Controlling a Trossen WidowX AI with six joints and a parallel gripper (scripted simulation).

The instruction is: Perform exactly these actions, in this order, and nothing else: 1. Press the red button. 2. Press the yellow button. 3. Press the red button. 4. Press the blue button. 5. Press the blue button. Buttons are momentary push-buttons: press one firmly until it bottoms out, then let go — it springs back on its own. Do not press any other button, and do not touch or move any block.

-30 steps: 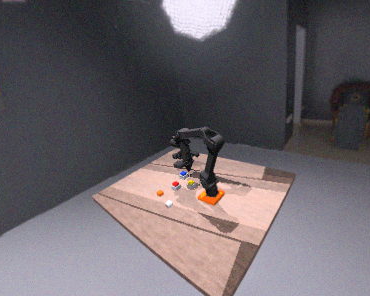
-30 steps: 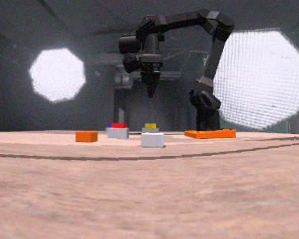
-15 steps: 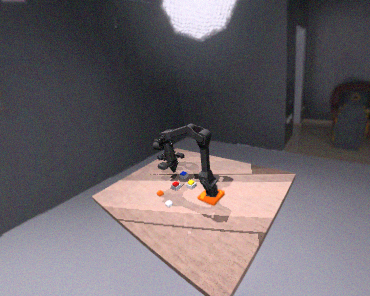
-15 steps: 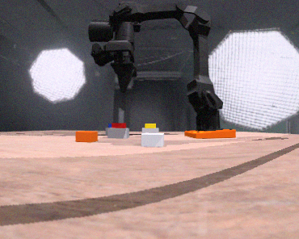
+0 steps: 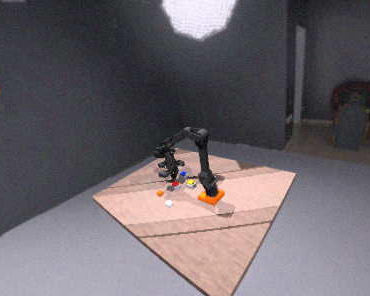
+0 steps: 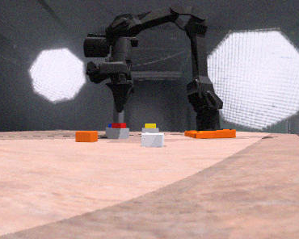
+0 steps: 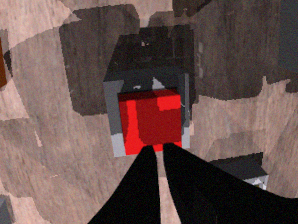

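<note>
The red button [image 5: 175,184] [image 6: 119,125] [image 7: 150,120] sits in a grey housing, its cap standing raised. My gripper [image 5: 174,179] [image 6: 120,111] [image 7: 157,153] is shut on nothing and points down; the exterior view shows a small gap between its tips and the red cap. In the wrist view the tips overlap the cap's near edge. The yellow button [image 5: 191,183] [image 6: 150,126] stands to the right of the red one in the top and exterior views. The blue button [image 5: 183,174] [image 6: 110,125] is behind the red one, mostly hidden in the exterior view.
An orange block [image 5: 160,193] [image 6: 86,136] lies left of the red button in the top and exterior views. A white block [image 5: 169,204] [image 6: 152,140] lies in front of the buttons. The arm's orange base [image 5: 217,199] [image 6: 216,134] is at the right. A grey housing [image 7: 257,181] shows partly beside the right finger.
</note>
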